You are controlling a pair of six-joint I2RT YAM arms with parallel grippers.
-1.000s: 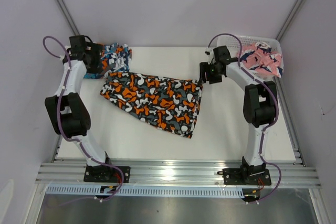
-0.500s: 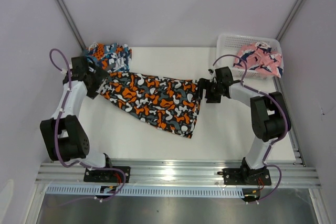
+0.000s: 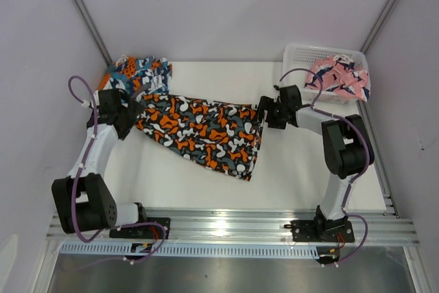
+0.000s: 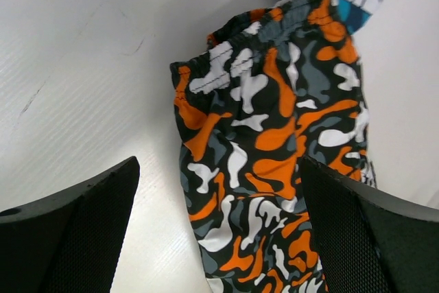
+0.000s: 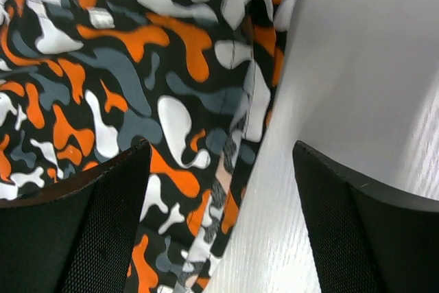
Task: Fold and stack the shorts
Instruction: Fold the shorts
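The white mesh basket (image 3: 296,53) at the worktop's (image 3: 295,162) far right corner holds 1 pink-navy-white shorts (image 3: 341,77). The left gripper (image 3: 129,117) hangs above the worktop and the right gripper (image 3: 265,112) sits low, at opposite ends of the camouflage shorts (image 3: 199,132), jaws wide, holding nothing.

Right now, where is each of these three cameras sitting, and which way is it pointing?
Top external: fixed above and behind the arms, looking down on the table; both whole arms show.
Left wrist: on the left arm, looking down past the open left gripper at the gathered end of the camouflage shorts.
Right wrist: on the right arm, looking down past the open right gripper at their opposite edge.
All three share those shorts.
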